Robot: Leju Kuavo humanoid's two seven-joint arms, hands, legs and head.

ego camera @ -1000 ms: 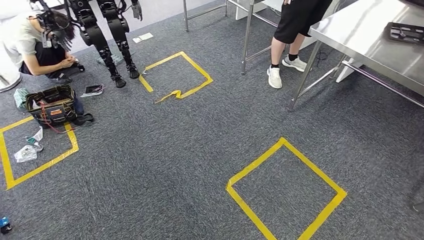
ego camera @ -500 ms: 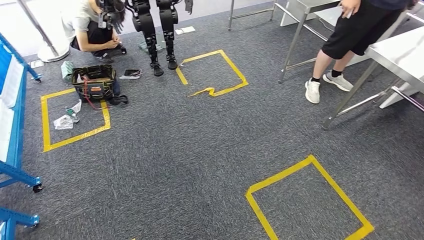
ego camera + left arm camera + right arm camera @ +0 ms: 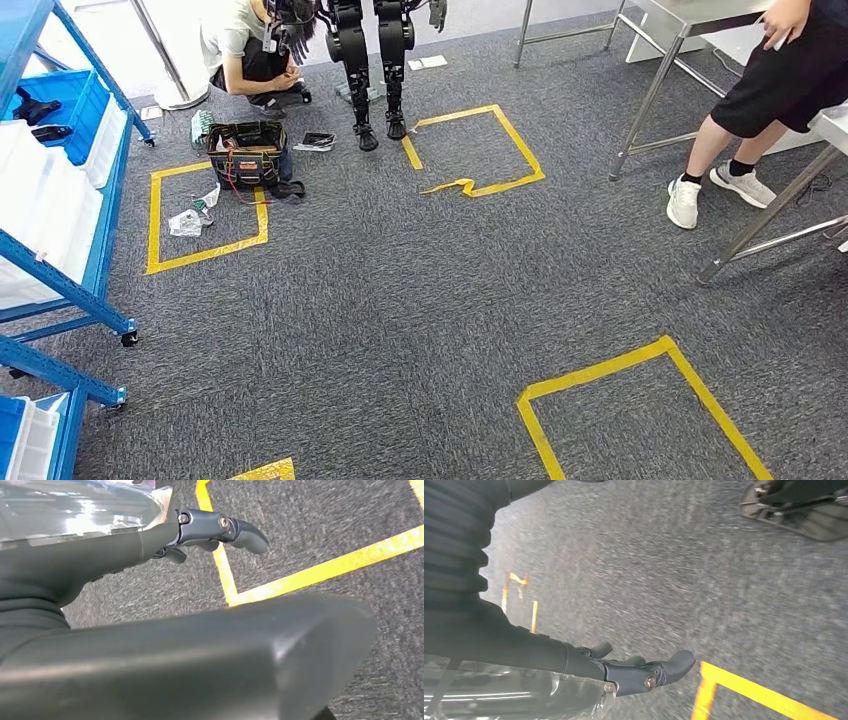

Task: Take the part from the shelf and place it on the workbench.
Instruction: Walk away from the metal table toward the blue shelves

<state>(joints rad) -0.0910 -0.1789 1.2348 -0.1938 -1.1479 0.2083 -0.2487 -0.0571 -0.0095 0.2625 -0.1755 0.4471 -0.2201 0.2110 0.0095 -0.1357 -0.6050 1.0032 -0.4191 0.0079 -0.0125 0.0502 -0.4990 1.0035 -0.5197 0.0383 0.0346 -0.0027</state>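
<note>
A blue shelf stands at the left edge of the head view. Its lower level holds a blue bin with black parts and white bins beside it. The steel workbench shows just part of its frame and a corner at the far right. My left hand hangs over grey carpet and yellow tape, fingers stretched out, holding nothing. My right hand also hangs over the carpet with its fingers apart and nothing in them.
A person crouches at the back beside another robot's black legs. A tool bag lies in a yellow tape square. A second person stands by the workbench. More tape squares mark the carpet.
The camera has swung left: the whole scene slid right, the blue shelf came in at the left, and the workbench top with its black tray went out of the picture.
</note>
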